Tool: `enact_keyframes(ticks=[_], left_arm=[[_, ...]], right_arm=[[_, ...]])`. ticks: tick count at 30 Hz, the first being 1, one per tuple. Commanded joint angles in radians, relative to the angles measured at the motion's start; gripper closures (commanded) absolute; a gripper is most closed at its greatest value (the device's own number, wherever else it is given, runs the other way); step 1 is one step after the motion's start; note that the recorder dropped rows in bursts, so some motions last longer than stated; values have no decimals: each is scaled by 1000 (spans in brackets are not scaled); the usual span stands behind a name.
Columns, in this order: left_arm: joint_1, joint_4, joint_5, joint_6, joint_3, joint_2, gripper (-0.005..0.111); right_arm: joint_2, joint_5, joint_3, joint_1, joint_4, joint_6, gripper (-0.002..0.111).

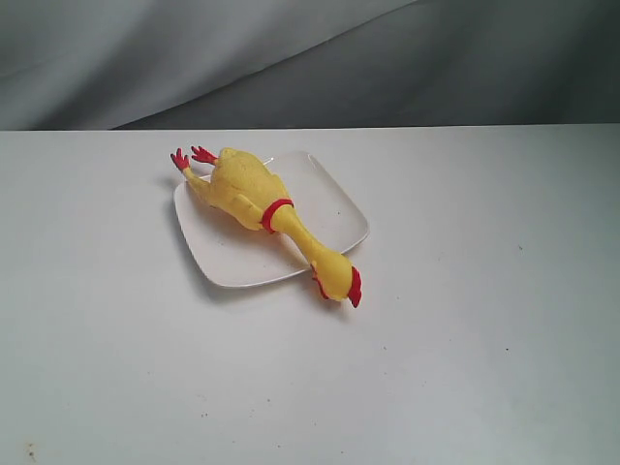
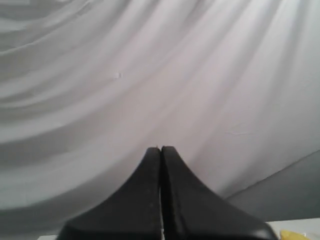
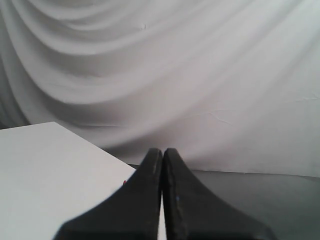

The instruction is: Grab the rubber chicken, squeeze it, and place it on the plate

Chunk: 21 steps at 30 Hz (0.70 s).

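The yellow rubber chicken (image 1: 260,206) lies diagonally across the white square plate (image 1: 339,208). Its red feet stick out past the plate's far left corner and its head with the red comb hangs over the near rim onto the table. No arm or gripper shows in the exterior view. My left gripper (image 2: 161,149) is shut with nothing between its black fingers and faces the grey backdrop cloth. A yellow sliver, probably the rubber chicken (image 2: 292,235), shows at that view's corner. My right gripper (image 3: 163,150) is also shut and empty, above the table edge.
The white table (image 1: 465,329) spreads wide around the plate. A draped grey cloth (image 1: 310,58) hangs behind the table's far edge. The table's corner (image 3: 55,170) shows in the right wrist view.
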State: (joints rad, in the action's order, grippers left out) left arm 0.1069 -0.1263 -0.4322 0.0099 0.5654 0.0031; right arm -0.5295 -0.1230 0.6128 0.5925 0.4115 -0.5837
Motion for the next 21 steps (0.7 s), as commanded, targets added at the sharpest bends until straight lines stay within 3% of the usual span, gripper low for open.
enact_keyframes(ticks=[1,17,21], left_arm=[[38,126,181,-3,-117,-3,107],[40,163,279,-10,-527,-3,107],[40,165,275,-10,-565,-3,107]], right_arm=[[1,0,-2,6,-1,2,108],[1,0,-2,6,-1,2,108],[1,0,-2,6,-1,2,108]])
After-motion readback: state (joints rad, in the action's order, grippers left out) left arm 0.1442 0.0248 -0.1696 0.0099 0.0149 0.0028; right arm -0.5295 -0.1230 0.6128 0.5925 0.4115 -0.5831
